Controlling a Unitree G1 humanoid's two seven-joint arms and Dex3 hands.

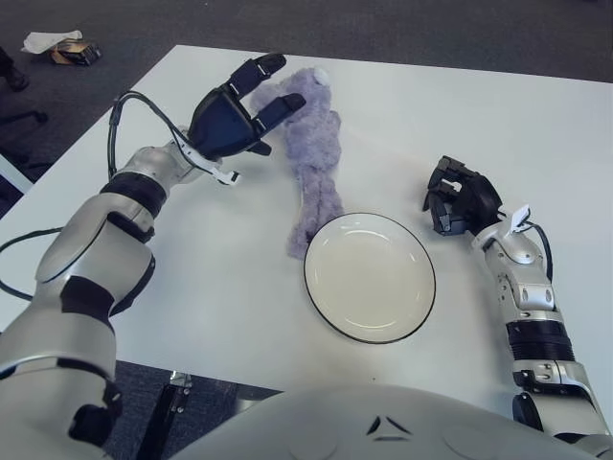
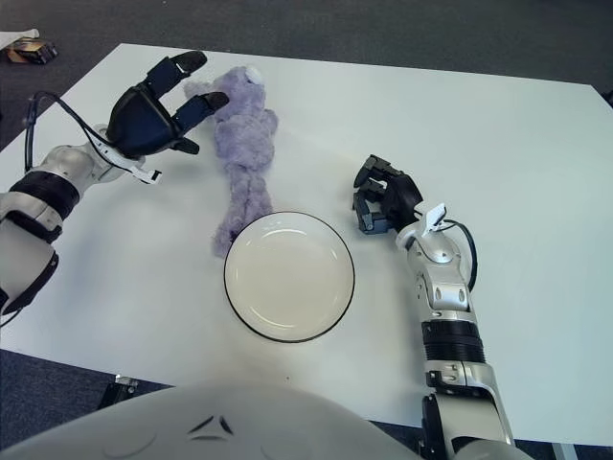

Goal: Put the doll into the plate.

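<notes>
A purple plush doll (image 1: 314, 153) lies stretched out on the white table (image 1: 192, 278), head at the far end, its lower end touching the rim of the plate. The white plate (image 1: 370, 276) with a dark rim sits empty near the front middle. My left hand (image 1: 244, 105) hovers just left of the doll's head with fingers spread, one fingertip close to the plush, holding nothing. My right hand (image 1: 458, 199) shows to the right of the plate with its fingers curled, empty.
The table's left edge runs diagonally behind my left arm (image 1: 124, 206). Dark carpet (image 1: 134, 29) lies beyond, with a small box and paper (image 1: 59, 46) at the far left. Bare tabletop spreads to the far right (image 1: 517, 115).
</notes>
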